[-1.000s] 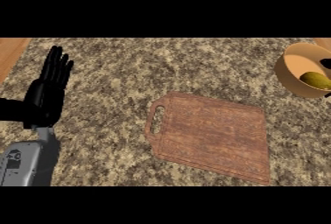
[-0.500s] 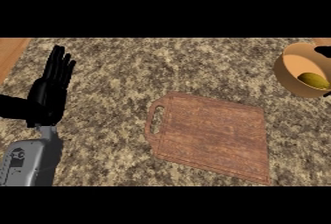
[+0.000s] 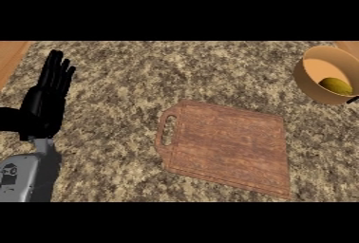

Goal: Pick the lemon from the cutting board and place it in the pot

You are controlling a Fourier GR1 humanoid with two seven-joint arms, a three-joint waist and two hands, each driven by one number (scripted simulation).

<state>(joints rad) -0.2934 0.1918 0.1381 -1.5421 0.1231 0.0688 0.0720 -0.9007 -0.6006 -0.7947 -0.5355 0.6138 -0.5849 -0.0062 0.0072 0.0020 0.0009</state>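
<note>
Reference landmark: the cutting board [image 3: 228, 148], a brown wooden board with a handle slot at its left end, lying flat on the speckled granite counter [image 3: 175, 71]. All positions below are given relative to this board.

Lemon [image 3: 336, 85]: located inside the pot [image 3: 312, 83], not on the board. It rests on the pot's inner floor, toward the right side of the opening, and appears yellow-green.

Pot: tan, round, standing on the counter up and to the right of the board, well apart from the board's upper right corner. It lies at the right edge of the head view, so part of its rim is cut off. A small dark part (possibly a handle; it cannot be identified with certainty) projects at its lower right.

Board surface: bare wood grain.

Left hand [image 3: 48, 97]: positioned far to the left of the board, level with and above its handle end. The fingers are straight and spread slightly, pointing upward in the view. The hand holds nothing and touches neither board nor pot. Its grey forearm [image 3: 28, 178] enters from the lower left corner, left of the board's lower edge.

Right hand: does not appear in the head view.

A strip of lighter wood surface [image 3: 13, 54] borders the counter at the upper left, well away from the board.
</note>
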